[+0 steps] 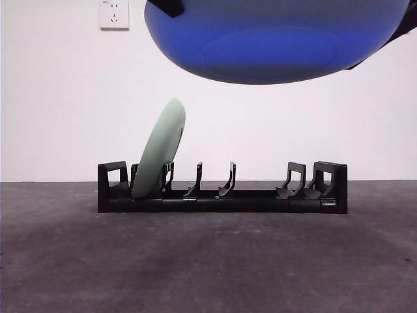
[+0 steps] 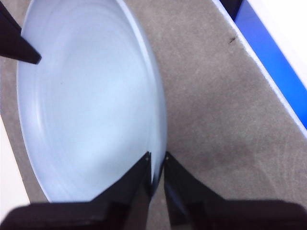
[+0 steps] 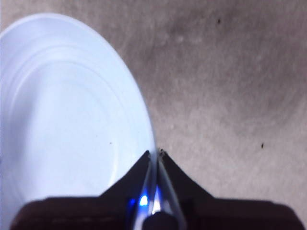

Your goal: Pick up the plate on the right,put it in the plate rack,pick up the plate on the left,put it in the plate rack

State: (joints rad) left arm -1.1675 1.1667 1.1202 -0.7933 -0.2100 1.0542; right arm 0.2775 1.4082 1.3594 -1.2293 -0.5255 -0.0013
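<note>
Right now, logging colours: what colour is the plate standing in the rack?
Pale green plate, clearest in the front view.

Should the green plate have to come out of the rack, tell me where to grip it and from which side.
Grip the green plate by its top rim, coming down from above. It stands on edge, tilted, in the left slots of the plate rack, so only the upper rim is free; prongs and the end block crowd its base. Mind the blue plate held overhead.
</note>
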